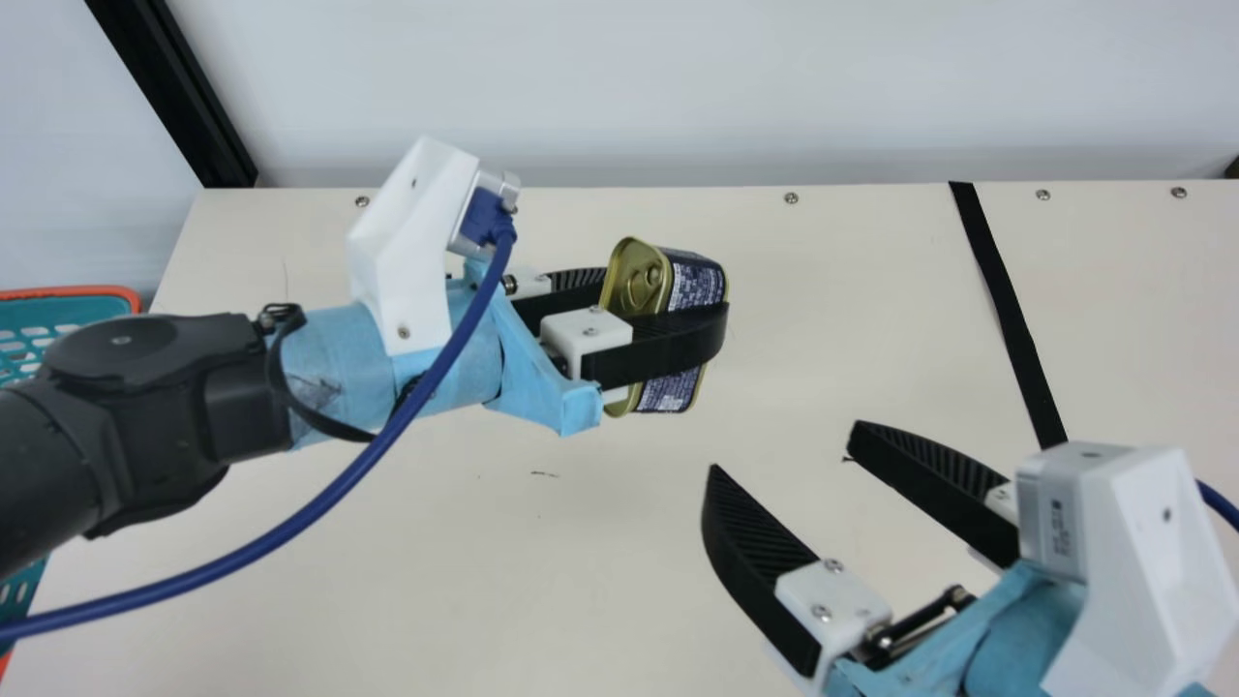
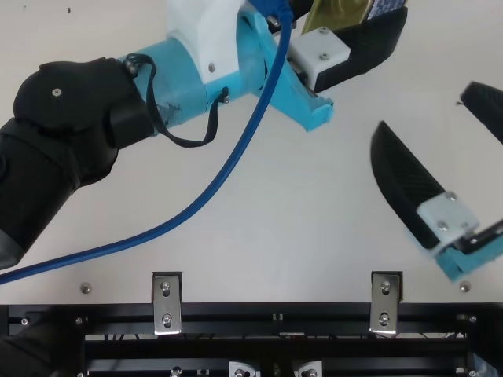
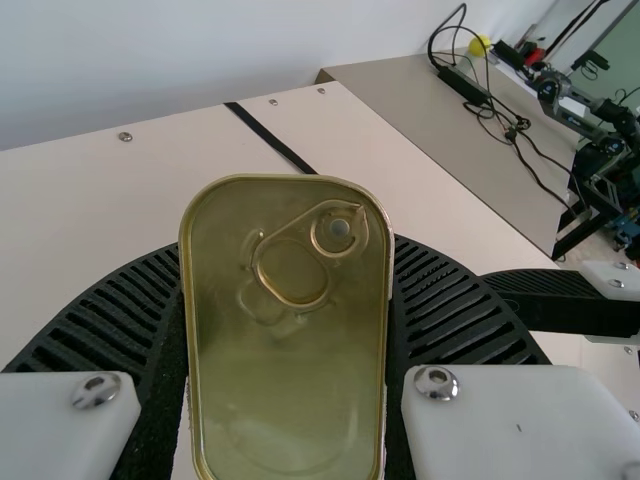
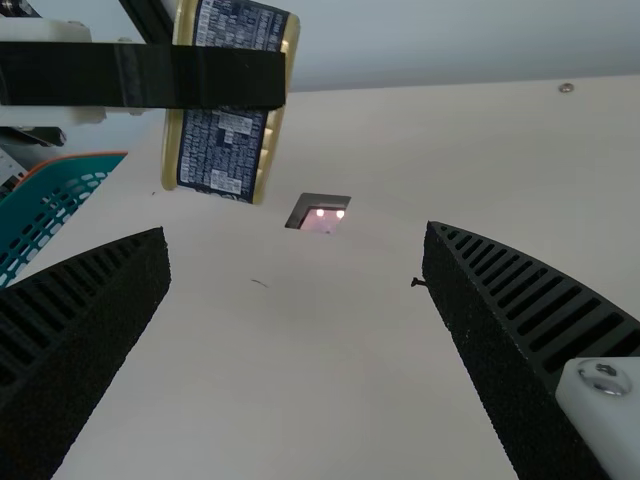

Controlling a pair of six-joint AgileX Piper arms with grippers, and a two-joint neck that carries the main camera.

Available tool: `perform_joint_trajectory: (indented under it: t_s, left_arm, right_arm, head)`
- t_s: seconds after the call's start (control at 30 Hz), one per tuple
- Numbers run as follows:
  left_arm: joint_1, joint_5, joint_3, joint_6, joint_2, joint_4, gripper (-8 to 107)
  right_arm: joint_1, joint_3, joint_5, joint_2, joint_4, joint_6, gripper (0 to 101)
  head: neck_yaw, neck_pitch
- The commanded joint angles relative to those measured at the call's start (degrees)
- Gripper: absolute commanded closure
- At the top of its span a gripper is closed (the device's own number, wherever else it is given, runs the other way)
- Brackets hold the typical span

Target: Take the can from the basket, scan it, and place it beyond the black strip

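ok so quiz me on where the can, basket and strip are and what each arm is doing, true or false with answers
1. The left end effector grips the can. True.
2. The can stands in the basket. False: it is outside, between the left end effector's fingers.
3. The right end effector is open and empty. True.
4. The can is already past the black strip. False: it is on the basket's side of it.
5. The can's lid faces the left wrist camera. True.
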Motion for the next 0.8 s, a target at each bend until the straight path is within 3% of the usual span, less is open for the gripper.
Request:
perform_joint_trajectory:
  t_s: [0.0,0.4,0.77]
  left_arm:
    - [0.0,0.0,0.0,0.0,0.0,0.0,89]
    - [0.0,0.0,0.0,0.0,0.0,0.0,89]
    - [0.0,0.0,0.0,0.0,0.0,0.0,89]
  right_arm:
    - [1.96,-0.49,-2.85,2.75,-0.23,0.51,0]
    - [8.19,-4.18,-11.72,13.37,-1.94,2.79,0]
    - [8.1,-5.69,-16.98,20.16,-1.1,0.41,0]
  head:
    - [-0.02,-0.58]
    - [-0.02,-0.58]
    - [-0.02,-0.58]
